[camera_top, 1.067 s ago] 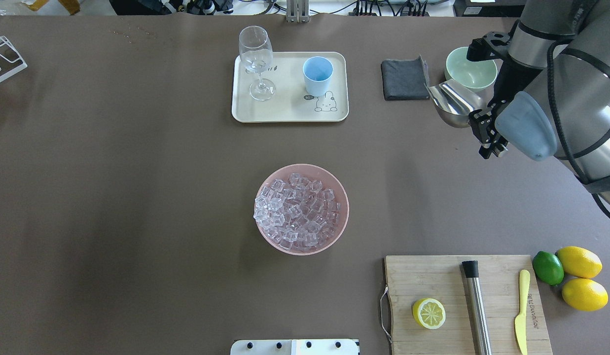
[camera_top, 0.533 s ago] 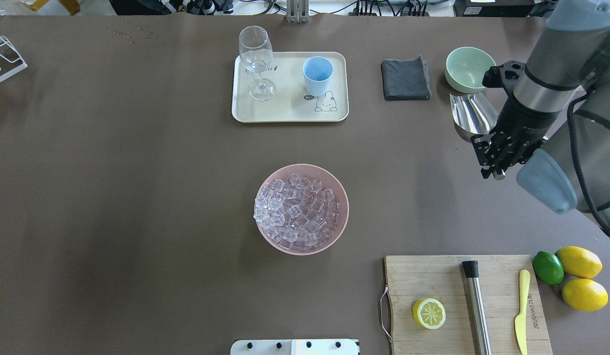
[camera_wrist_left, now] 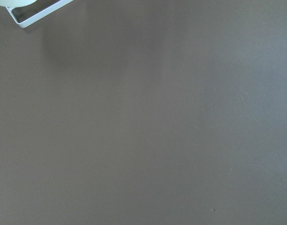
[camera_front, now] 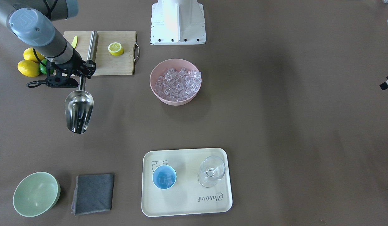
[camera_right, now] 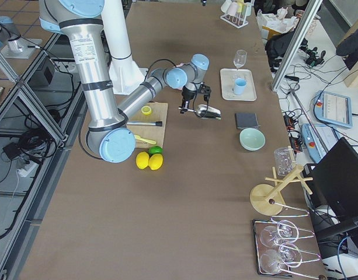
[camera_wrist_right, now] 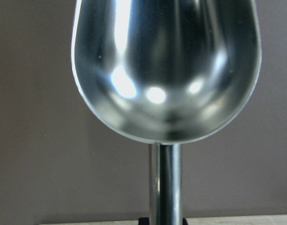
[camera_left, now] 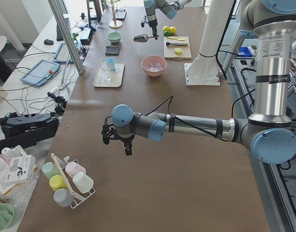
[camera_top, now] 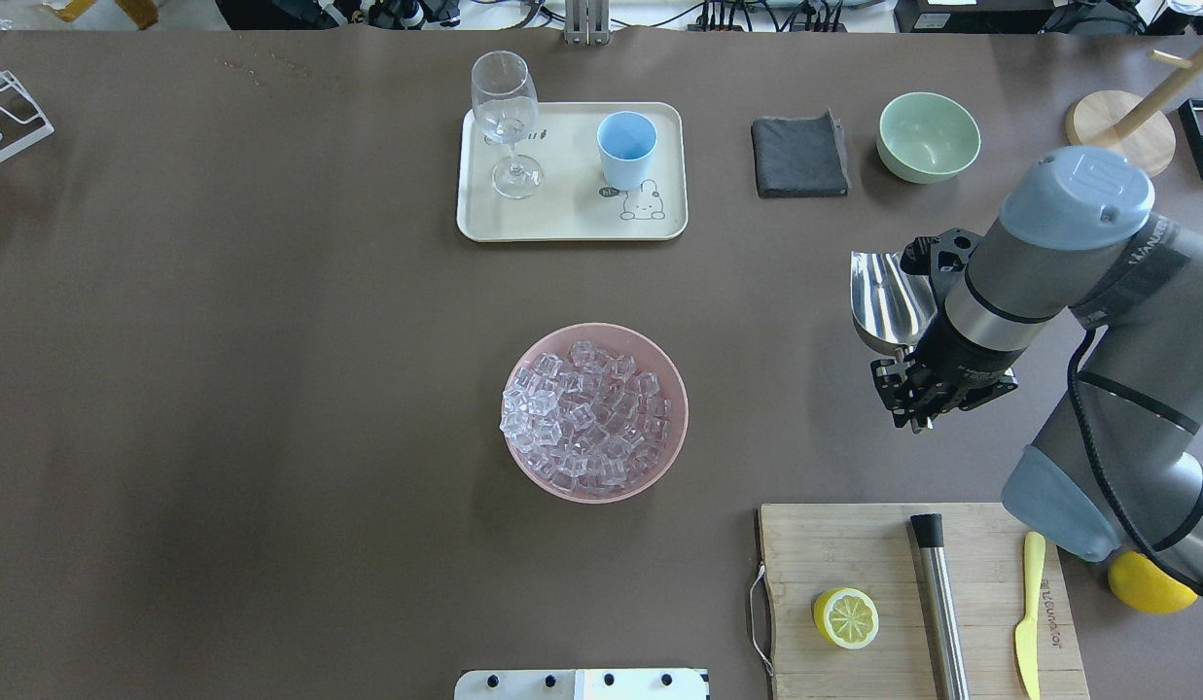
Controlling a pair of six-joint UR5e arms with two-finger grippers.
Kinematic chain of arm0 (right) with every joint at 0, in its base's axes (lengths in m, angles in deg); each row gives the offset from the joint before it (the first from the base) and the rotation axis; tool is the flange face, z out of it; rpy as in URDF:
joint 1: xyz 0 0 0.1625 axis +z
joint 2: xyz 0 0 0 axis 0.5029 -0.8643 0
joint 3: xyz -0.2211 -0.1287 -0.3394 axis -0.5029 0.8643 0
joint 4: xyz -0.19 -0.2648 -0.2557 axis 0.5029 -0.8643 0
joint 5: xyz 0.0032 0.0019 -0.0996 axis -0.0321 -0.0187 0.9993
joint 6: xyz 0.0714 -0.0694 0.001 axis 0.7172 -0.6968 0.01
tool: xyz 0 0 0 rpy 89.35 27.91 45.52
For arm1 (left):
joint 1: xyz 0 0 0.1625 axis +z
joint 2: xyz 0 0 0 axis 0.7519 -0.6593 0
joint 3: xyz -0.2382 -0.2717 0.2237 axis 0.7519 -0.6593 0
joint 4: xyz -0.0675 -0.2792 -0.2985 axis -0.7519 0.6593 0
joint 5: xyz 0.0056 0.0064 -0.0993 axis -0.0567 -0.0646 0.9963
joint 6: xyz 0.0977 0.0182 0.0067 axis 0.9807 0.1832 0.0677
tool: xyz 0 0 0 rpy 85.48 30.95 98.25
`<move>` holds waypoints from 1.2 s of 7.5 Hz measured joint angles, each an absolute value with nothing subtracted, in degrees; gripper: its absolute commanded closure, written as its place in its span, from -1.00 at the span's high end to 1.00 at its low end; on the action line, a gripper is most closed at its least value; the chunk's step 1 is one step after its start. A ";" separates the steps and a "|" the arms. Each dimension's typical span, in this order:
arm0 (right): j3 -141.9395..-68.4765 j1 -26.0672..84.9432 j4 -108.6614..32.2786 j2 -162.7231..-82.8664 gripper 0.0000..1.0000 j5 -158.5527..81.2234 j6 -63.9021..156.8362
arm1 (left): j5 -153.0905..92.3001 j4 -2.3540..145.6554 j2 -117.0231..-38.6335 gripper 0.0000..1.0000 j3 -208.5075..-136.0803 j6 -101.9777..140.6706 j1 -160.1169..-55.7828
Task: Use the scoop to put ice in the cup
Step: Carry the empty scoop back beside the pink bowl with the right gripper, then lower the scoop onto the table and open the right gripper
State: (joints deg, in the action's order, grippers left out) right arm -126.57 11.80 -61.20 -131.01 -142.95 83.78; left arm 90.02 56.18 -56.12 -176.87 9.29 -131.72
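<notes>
- Small round light-blue cup (camera_front: 164, 177): upright on a cream tray (camera_front: 187, 204) at the middle of the worktop's edge opposite the robot. A few cubes show inside, so part of the job looks done.
- Clear glassy ice (camera_front: 178, 82): heaped in a pink bowl (camera_front: 175, 101), mid-worktop.
- Shiny steel scoop (camera_front: 79, 110): empty, toward the worktop's right edge. The right gripper (camera_front: 82, 75) is clamped on its handle.
- Left gripper (camera_left: 128, 147): wide open.
- Remaining, I'd judge: more scoops.

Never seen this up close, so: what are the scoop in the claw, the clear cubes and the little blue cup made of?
The scoop looks like polished steel: mirror-bright reflections, sharp highlights. The cubes are clear and glassy; real ice or acrylic, the look leaves open. The cup is probably matte plastic, perhaps ceramic: an even, dull light blue.
</notes>
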 measured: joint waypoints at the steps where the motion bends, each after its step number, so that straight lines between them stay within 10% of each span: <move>1: -125.87 10.61 -59.81 -131.23 -1.00 -142.68 84.84 | 90.02 56.18 -56.12 0.95 -176.86 9.29 -131.72; 9: -121.17 7.86 -54.06 -132.00 -1.00 -140.98 85.15 | 90.02 56.14 -56.06 0.95 -176.86 9.29 -131.78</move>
